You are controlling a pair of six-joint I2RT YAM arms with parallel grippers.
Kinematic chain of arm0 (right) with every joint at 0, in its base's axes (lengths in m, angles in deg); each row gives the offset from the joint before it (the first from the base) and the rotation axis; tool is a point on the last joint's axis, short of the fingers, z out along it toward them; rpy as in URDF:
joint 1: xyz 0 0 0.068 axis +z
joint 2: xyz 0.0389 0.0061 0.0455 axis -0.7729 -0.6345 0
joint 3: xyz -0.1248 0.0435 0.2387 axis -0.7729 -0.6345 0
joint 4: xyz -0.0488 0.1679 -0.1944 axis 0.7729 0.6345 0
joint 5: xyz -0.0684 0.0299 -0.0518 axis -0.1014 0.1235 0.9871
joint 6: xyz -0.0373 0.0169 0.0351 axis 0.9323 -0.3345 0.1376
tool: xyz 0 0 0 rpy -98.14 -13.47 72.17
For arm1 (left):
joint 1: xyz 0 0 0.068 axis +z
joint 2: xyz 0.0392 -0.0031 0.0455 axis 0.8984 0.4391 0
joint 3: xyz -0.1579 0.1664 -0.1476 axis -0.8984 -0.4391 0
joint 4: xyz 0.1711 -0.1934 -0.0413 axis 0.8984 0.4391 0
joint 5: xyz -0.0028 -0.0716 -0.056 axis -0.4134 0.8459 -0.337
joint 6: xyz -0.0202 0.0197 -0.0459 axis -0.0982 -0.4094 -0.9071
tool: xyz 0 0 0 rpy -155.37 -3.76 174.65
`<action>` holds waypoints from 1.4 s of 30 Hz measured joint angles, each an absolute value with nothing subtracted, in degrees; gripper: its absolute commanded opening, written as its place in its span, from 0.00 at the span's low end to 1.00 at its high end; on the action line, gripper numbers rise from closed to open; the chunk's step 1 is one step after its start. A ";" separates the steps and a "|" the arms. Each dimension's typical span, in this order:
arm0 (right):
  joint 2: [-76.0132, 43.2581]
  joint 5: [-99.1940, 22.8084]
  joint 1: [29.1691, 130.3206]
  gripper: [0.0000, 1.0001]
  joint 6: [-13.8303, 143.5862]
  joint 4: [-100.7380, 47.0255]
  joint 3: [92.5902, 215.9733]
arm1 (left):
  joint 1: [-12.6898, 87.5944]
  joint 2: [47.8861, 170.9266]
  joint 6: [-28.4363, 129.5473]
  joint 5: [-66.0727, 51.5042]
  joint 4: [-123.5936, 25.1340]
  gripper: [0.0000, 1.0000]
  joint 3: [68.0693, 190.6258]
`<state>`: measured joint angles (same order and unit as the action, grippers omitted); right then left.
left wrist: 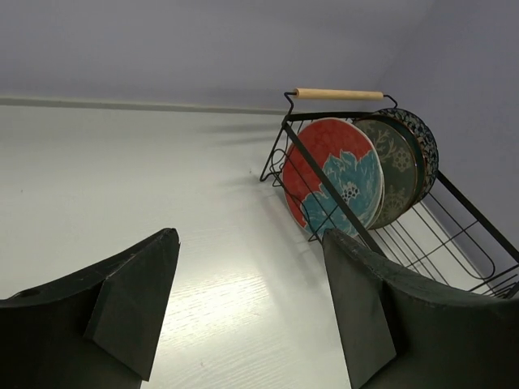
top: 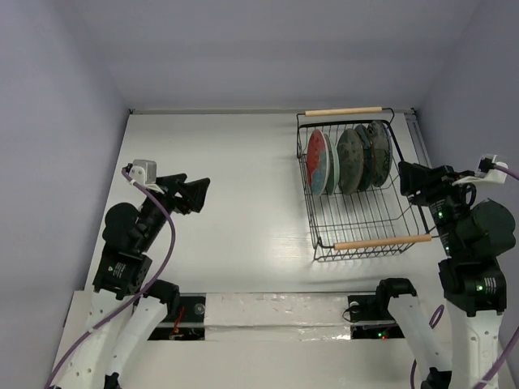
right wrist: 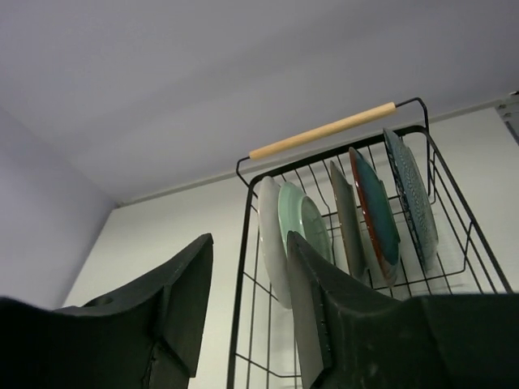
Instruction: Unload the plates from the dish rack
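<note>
The rectangular black wire dish rack with two pale wooden rod handles (top: 381, 241) sits in the bench's far right corner. The round ceramic plates (top: 349, 158) stand on edge in its far half. The red plate with a teal flower (left wrist: 336, 174) faces the left edge. My left gripper (top: 197, 194) hangs over the bench near the left edge, jaws spread and empty. My right gripper (top: 407, 180) is at the right edge, just beside the rack's right wall, jaws spread and empty.
</note>
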<state>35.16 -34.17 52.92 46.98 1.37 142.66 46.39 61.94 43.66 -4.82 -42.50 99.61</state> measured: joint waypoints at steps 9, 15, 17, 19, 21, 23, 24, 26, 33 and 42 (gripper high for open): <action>27.95 -39.44 52.92 0.20 47.70 1.83 142.66 | 46.39 59.28 44.94 -3.86 -42.13 0.41 98.28; 25.96 -39.50 52.92 0.00 47.92 2.09 142.66 | 45.87 59.32 45.34 -4.63 -41.76 0.00 98.21; 25.13 -39.70 52.92 0.00 47.97 1.94 142.68 | 45.60 59.32 45.43 -5.11 -41.61 0.00 98.21; 23.27 -40.07 52.92 0.00 47.94 1.43 142.68 | 45.21 59.32 45.38 -5.55 -41.61 0.00 98.21; 20.37 -40.00 52.92 0.00 47.94 1.04 142.66 | 44.90 59.32 45.38 -5.87 -41.61 0.00 98.21; 18.29 -39.37 52.95 0.00 47.97 0.60 142.66 | 44.88 59.32 45.36 -6.07 -41.61 0.04 98.21; 16.78 -38.56 52.95 0.00 48.14 0.41 142.66 | 44.88 59.32 45.36 -6.14 -41.63 0.08 98.21; 13.59 -35.87 52.95 0.00 48.86 0.25 142.66 | 44.88 59.32 45.27 -6.25 -41.61 0.18 98.21; 3.58 -28.03 53.75 0.29 51.55 0.12 142.66 | 44.42 59.32 45.16 -4.87 -41.69 0.40 98.17; -7.22 -22.67 61.14 0.41 54.09 -0.64 143.99 | 44.36 59.37 45.16 -4.61 -41.72 0.55 98.13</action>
